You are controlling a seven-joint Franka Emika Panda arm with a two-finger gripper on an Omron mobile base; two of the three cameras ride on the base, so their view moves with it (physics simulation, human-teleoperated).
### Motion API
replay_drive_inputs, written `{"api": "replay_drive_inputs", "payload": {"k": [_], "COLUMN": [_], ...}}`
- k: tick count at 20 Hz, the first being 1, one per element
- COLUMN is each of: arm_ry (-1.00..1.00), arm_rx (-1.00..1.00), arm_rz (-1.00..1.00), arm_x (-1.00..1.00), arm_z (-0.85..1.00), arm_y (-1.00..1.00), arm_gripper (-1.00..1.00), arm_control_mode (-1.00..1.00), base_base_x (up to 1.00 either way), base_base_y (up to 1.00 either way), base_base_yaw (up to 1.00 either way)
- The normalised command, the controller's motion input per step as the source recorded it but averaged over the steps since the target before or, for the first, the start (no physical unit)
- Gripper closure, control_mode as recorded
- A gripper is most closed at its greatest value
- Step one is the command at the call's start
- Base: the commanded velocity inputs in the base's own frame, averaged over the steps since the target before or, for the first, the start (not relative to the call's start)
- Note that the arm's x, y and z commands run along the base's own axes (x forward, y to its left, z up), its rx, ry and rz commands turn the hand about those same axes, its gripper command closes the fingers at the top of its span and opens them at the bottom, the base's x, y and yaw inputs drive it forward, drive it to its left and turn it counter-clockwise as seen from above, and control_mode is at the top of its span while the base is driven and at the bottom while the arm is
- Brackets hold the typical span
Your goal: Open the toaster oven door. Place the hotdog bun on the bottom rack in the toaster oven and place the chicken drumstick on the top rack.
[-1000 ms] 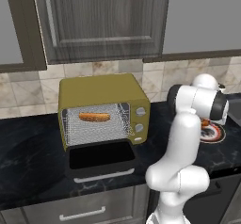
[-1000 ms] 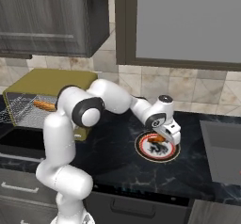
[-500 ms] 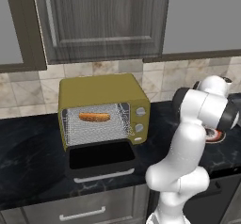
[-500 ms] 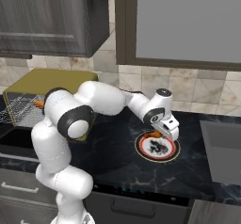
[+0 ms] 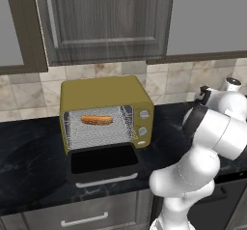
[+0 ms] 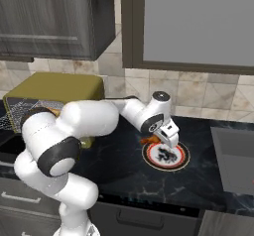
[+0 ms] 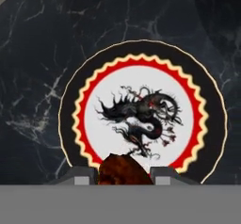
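Closest in: holds a stubby reddish-brown chicken drumstick (image 7: 123, 169) in narrow jaws, with a small dark finger tip (image 7: 82, 177) pressed on each side. Looks like a firm pinch, with just the top of the meat peeking up.

Hangs right over a round plate (image 7: 75, 124) with a black edge, a red and yellow ring and a black dragon picture. Sits flat on the dark marble desk (image 7: 37, 39), that plate.

Farther off, to the robot's left and well apart from the jaws: stands on the same desk, a boxy mustard-yellow toaster oven (image 5: 103, 93). Lies folded down flat in front, its black-framed glass toaster oven door (image 5: 103, 162), so wide open already. Rests on a wire rack inside, a long orange-tan hotdog bun (image 5: 96, 120), long way going side to side. Hard to tell which rack.

Next, most likely: needs a long swing left along the desk, then a push in through the open front, high enough for the top rack.
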Motion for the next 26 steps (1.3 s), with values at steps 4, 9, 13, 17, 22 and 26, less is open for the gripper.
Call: {"api": "replay_drive_inputs", "payload": {"k": [4, 9, 13, 17, 22, 26], "arm_ry": [-0.03, 0.00, 0.00, -0.02, 0.00, 0.00], "arm_rx": [-0.01, -0.01, -0.02, 0.00, -0.02, -0.02], "arm_rz": [0.00, -0.02, -0.07, -0.07, -0.13, -0.13], "arm_x": [-0.31, -0.31, -0.22, -0.19, -0.14, -0.14], "arm_z": [0.33, 0.29, 0.27, 0.32, 0.18, 0.15], "arm_y": [0.46, 0.49, 0.55, 0.57, 0.62, 0.63], "arm_gripper": [1.00, 1.00, 1.00, 1.00, 1.00, 1.00], "arm_control_mode": [-1.00, -1.00, -1.00, -1.00, -1.00, -1.00], "base_base_x": [0.00, 0.00, 0.00, 0.00, 0.00, 0.00], "base_base_y": [0.00, 0.00, 0.00, 0.00, 0.00, 0.00], "base_base_yaw": [0.00, 0.00, 0.00, 0.00, 0.00, 0.00]}}
